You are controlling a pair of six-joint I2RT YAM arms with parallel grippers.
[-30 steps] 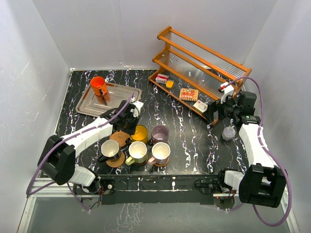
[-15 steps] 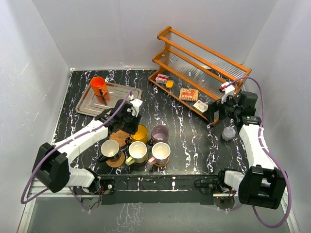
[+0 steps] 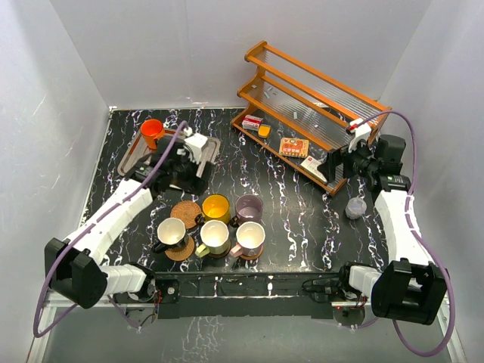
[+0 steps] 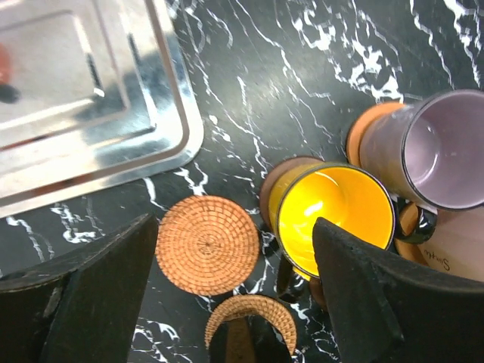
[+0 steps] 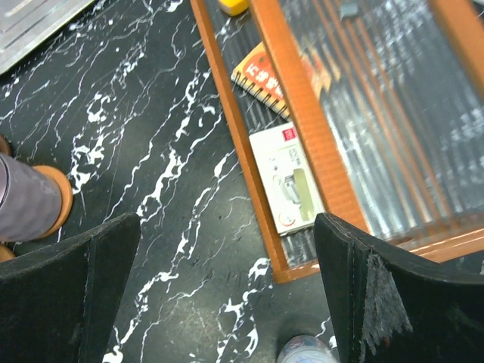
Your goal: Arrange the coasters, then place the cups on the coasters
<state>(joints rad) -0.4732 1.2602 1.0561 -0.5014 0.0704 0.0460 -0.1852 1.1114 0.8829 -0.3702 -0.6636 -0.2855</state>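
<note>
My left gripper (image 3: 184, 168) hangs open and empty by the tray's near edge, above a bare woven coaster (image 3: 186, 211) (image 4: 208, 244). To the right of that coaster a yellow cup (image 3: 216, 207) (image 4: 336, 215) stands on a dark coaster, with the lilac cup (image 3: 248, 206) (image 4: 446, 147) beside it on an orange-brown coaster (image 5: 60, 198). In the front row stand a black cup (image 3: 172, 232) on a second woven coaster (image 4: 251, 321), a yellow-green cup (image 3: 215, 236) and a cream-pink cup (image 3: 250, 236). An orange cup (image 3: 152, 133) stands on the tray. My right gripper (image 3: 340, 162) (image 5: 227, 227) is open over bare table by the rack.
A steel tray (image 3: 198, 145) (image 4: 83, 98) lies at the back left. A wooden rack (image 3: 314, 98) (image 5: 280, 151) with small boxes fills the back right. A small translucent grey cup (image 3: 355, 206) (image 5: 306, 352) stands just below my right gripper.
My left gripper has opened, let go of the yellow cup and drawn back and up toward the tray. The right arm has barely shifted.
</note>
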